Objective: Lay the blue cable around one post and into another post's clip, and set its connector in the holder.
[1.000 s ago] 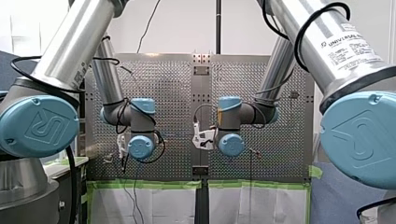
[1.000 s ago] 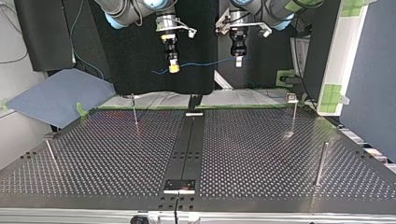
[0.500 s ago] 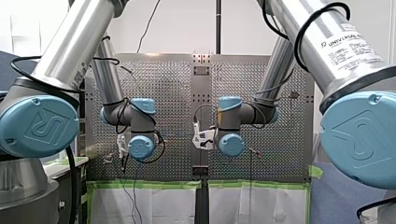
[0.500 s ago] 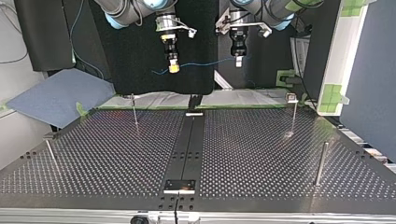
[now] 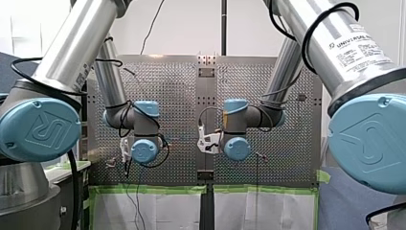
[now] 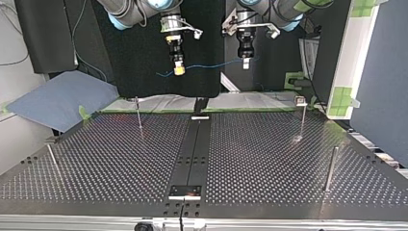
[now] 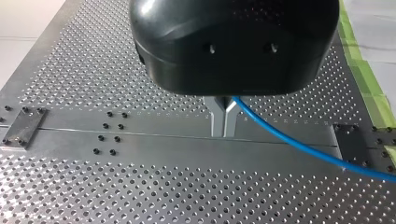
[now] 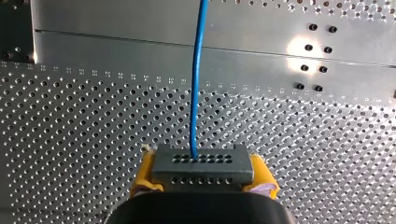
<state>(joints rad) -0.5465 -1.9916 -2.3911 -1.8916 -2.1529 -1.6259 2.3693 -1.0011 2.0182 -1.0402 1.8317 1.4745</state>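
in front of both arms stands the wide upright perforated board (image 6: 269, 159), with a black strip (image 6: 192, 149) along its middle. well above its far edge in the top view hang my right hand (image 6: 179, 69) and my left hand (image 6: 246, 62), side by side. the blue cable (image 6: 211, 65) is stretched between them, so its long axis runs across that view from side to side. my right hand, with yellow pads, is clamped on the grey connector (image 8: 203, 164), and the cable goes straight out ahead of it. my left hand has its metal fingers (image 7: 216, 116) pressed together. they seem to pinch the cable, which leaves beside them.

all posts stand lower, nearer to the top view's camera. a thin post (image 6: 138, 115) is on my right hand's side, a capped post (image 6: 302, 120) on my left hand's side, and a plain post (image 6: 330, 166) nearer still. i judge the cable must first go forward to them, and i see nothing in that way. which part is the holder, i cannot tell.
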